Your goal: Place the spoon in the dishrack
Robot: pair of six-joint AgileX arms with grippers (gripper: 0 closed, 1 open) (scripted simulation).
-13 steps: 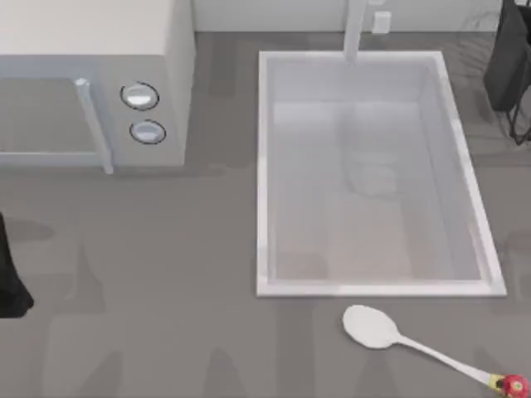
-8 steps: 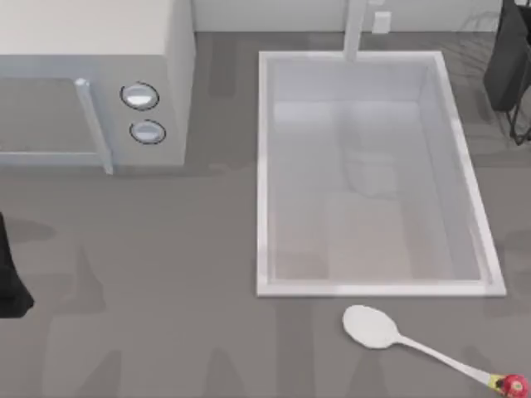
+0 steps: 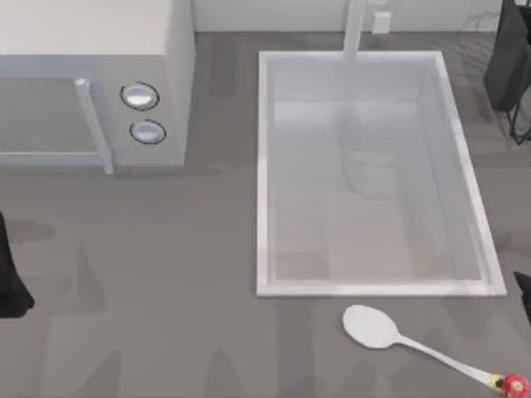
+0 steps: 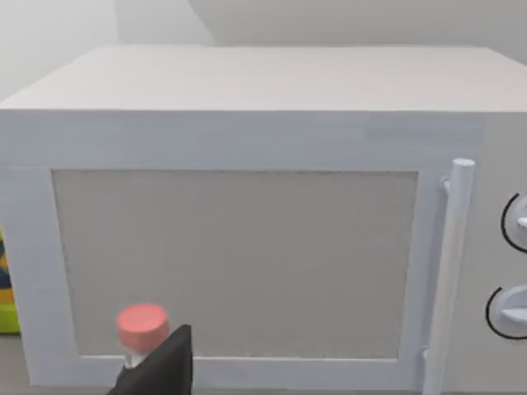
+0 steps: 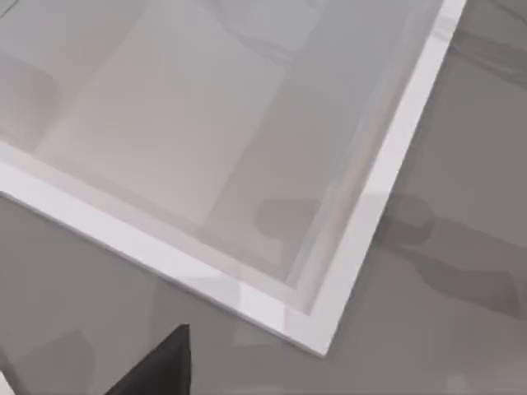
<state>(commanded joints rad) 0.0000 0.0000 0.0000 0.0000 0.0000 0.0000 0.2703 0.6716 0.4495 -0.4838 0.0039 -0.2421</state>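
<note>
Right claw [image 3: 524, 292] at the top view's right edge; cannot tell its state. Spoon [image 3: 377, 328] flat on the surface just beside it, ungrasped. Risk: thin handle slips a shallow pinch, or gets nudged toward the sink [image 3: 262, 174].

Spoon [image 3: 377, 328] on table before sink [image 3: 264, 182], microwave [image 3: 91, 50] at left, dishrack [image 3: 508, 58] far right.

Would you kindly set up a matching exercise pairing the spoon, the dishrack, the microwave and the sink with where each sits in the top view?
Things:
1. spoon
2. dishrack
3. microwave
4. sink

Places:
A. far left of the table
B. sunk in the counter, centre to right
C. far right corner, partly cut off
D. flat on the counter, just in front of the sink's near rim

Pairs: 1-D, 2-C, 3-A, 4-B
</note>
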